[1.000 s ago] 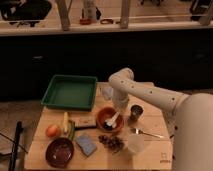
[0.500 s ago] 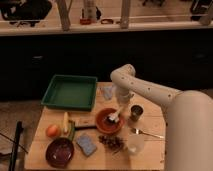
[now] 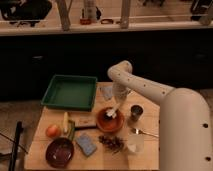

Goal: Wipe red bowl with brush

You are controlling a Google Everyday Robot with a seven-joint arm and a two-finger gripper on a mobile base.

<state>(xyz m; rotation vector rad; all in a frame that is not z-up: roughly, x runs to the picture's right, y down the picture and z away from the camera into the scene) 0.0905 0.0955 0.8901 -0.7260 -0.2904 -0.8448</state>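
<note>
Two bowls are seen on the desk (image 3: 106,160): one red bowl (image 3: 103,123) at the centre and one maroon bowl (image 3: 59,152) at front left. The claw (image 3: 115,107) is lowered over the red bowl, where one pale brush (image 3: 109,114) is seen; the claw is pressed together. One green tray (image 3: 70,92) is placed behind.

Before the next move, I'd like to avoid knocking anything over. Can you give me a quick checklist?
1. Is the end effector over the red bowl: ok.
2. Is the brush touching the bowl's inside: cannot tell.
3. Is the red bowl flat on the table: ok.
4. Is there room beside the metal cup, close on the bowl's right: not ok.
5. Is the sponge apart from the bowl: ok.
</note>
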